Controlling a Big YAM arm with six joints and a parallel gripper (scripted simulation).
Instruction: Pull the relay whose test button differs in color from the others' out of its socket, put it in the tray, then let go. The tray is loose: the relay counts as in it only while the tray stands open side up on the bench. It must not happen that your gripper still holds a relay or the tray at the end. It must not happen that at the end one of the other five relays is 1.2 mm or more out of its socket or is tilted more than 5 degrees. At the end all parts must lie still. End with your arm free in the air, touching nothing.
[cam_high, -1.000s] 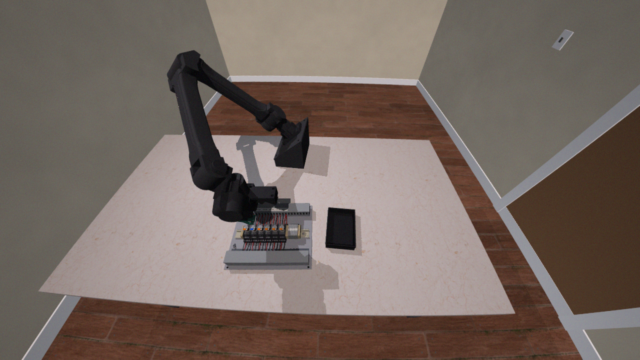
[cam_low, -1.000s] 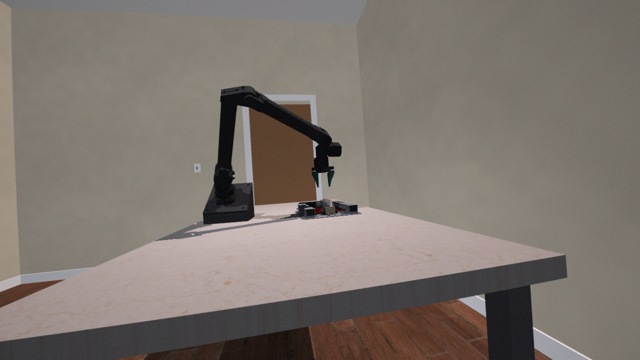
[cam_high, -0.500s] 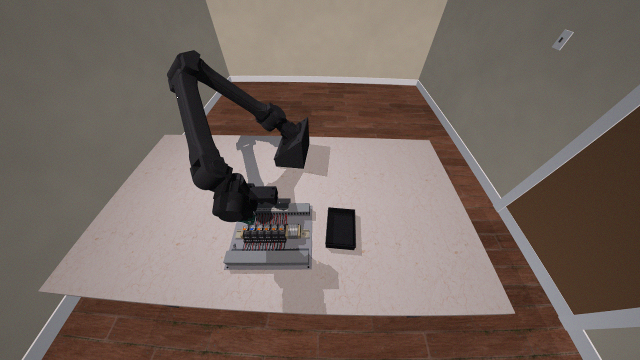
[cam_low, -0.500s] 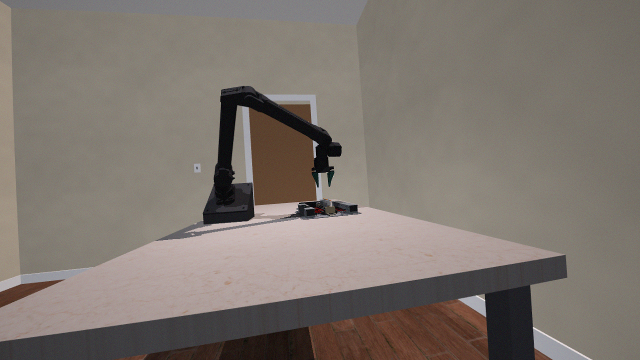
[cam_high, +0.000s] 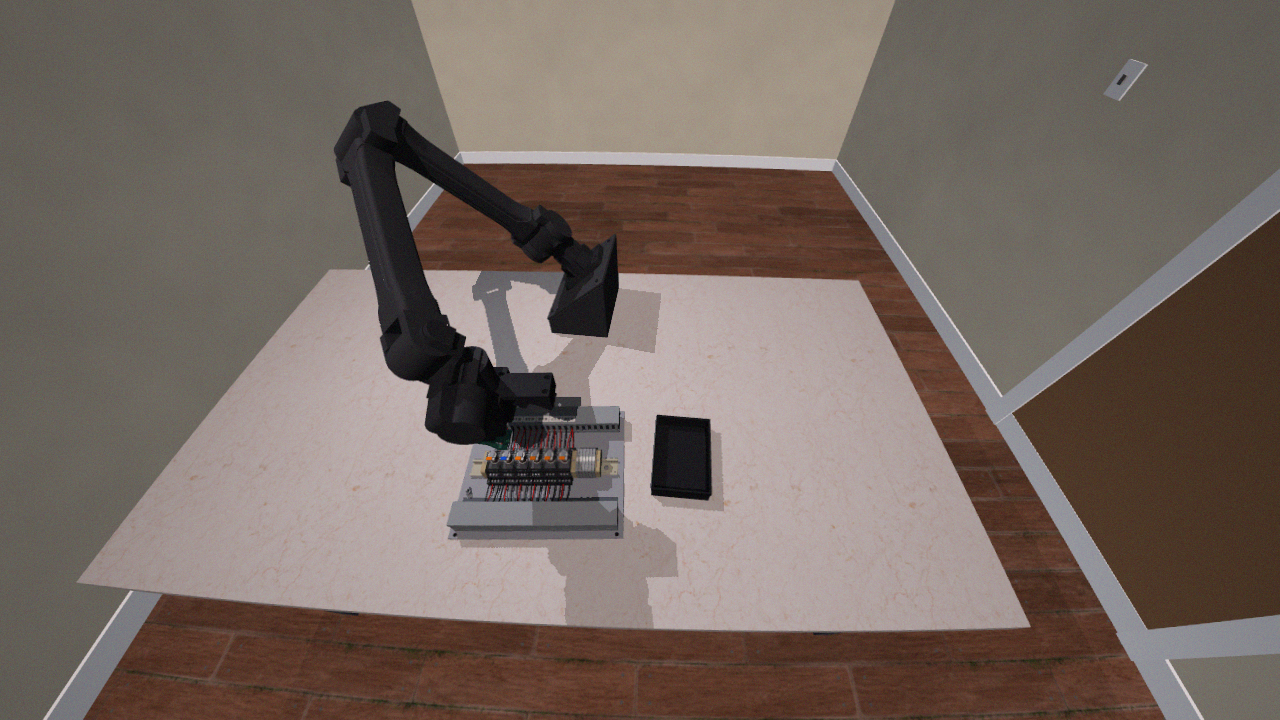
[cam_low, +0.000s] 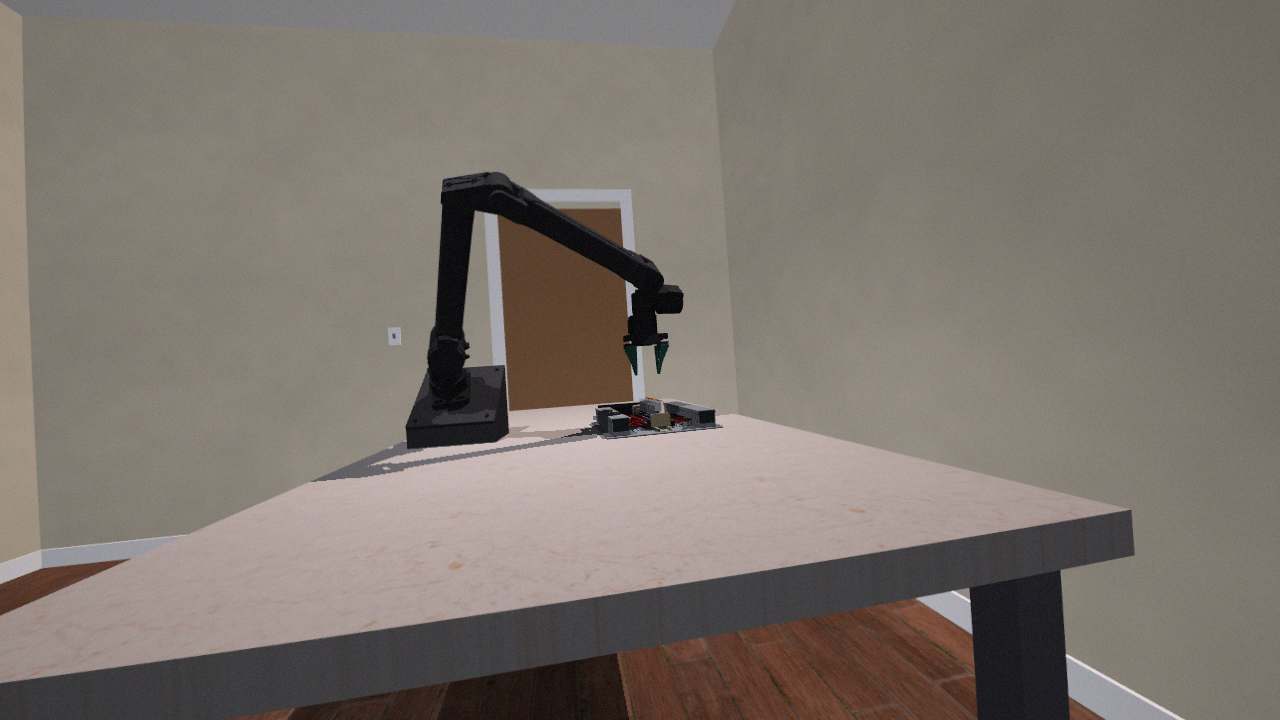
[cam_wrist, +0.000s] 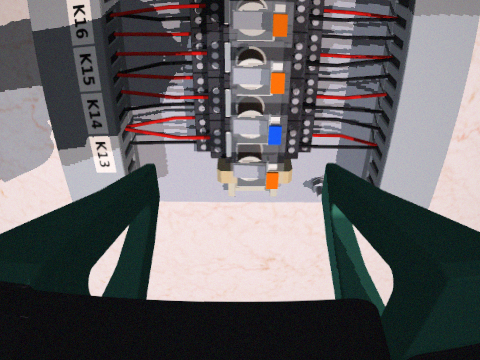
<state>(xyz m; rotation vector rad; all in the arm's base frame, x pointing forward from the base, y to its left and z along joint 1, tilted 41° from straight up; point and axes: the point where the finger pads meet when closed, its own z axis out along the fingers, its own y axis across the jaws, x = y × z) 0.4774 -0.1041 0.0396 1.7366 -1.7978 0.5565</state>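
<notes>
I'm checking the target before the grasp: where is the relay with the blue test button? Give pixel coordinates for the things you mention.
In the wrist view, the blue-button relay (cam_high: 505, 462) (cam_wrist: 252, 129) sits second from the row's near end, between two orange-button relays (cam_wrist: 254, 80) (cam_wrist: 251, 172).

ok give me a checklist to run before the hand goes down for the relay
1. Odd relay identified: ok, one blue test button among orange ones.
2. Odd relay seated in its socket: ok, it sits in the row with the others.
3. Hand open with nothing held: ok, bare gap between the fingers.
4. Hand lined up over the blue-button relay: not ok, in the wrist view that relay lies beyond the fingertips.
5. Tray open side up on the bench: ok, beside the panel.
6. Fingers will clear neighbouring relays: cannot tell.
</notes>
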